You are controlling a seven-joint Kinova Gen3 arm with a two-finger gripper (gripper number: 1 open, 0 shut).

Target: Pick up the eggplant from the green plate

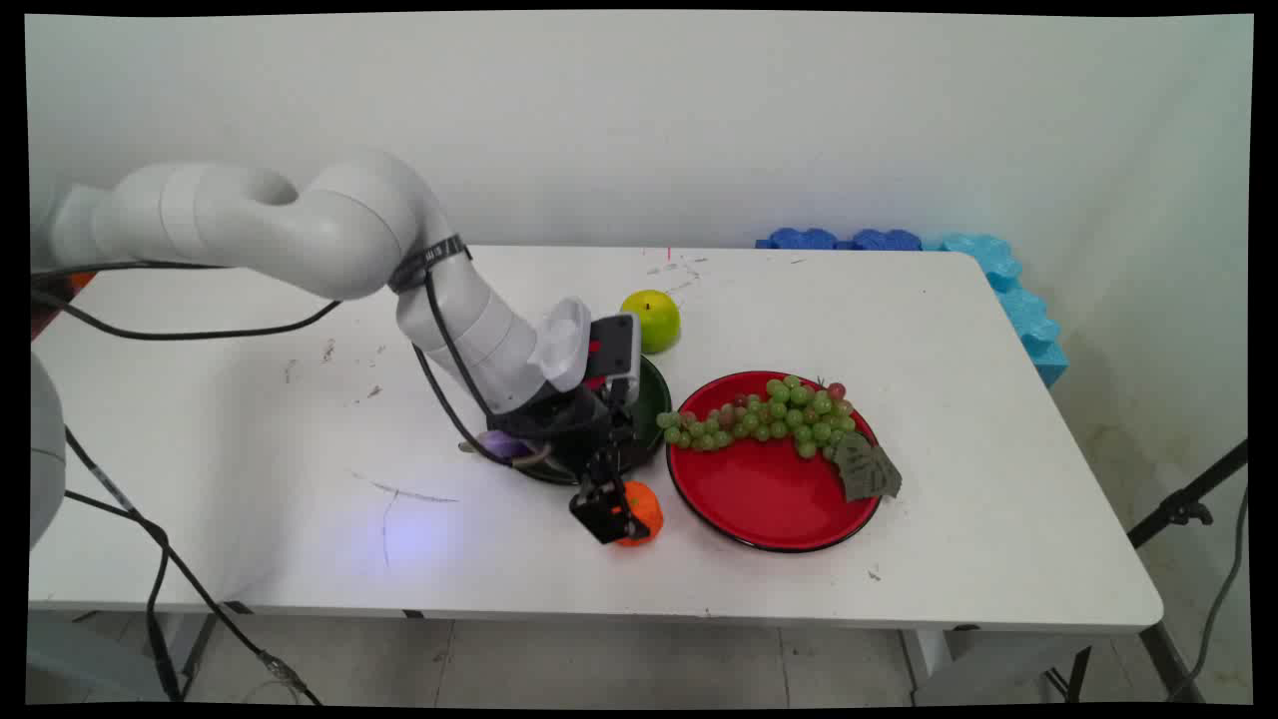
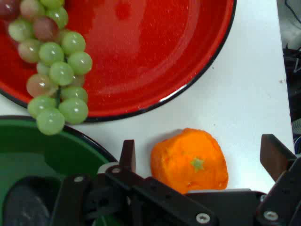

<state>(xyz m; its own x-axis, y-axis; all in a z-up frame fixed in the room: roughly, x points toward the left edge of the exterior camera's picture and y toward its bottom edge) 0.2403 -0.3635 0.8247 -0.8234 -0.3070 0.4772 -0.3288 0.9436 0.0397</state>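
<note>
- Orange fruit (image 2: 189,160): sits on the white surface (image 1: 300,439), just off the red plate's rim at about 7 o'clock, and near the green plate's edge.
- Claw (image 2: 200,157): lowered over the orange fruit, wide open, one finger on each side of it; neither finger (image 2: 127,154) is seen touching it, and nothing is held.
- Red plate (image 1: 769,499): carries a bunch of green grapes (image 1: 769,417) with a few reddish ones; the bunch's end hangs over the rim at 9 o'clock, toward the green plate (image 1: 654,399). A dark leaf (image 1: 867,469) lies at the plate's 3 o'clock edge.
- Green apple (image 1: 651,320): stands at 12 o'clock of the green plate, just beside it.
- Purple object (image 1: 504,444): partly hidden under the arm; cannot be identified.
- Writing: no readable lettering or brand in either view.
</note>
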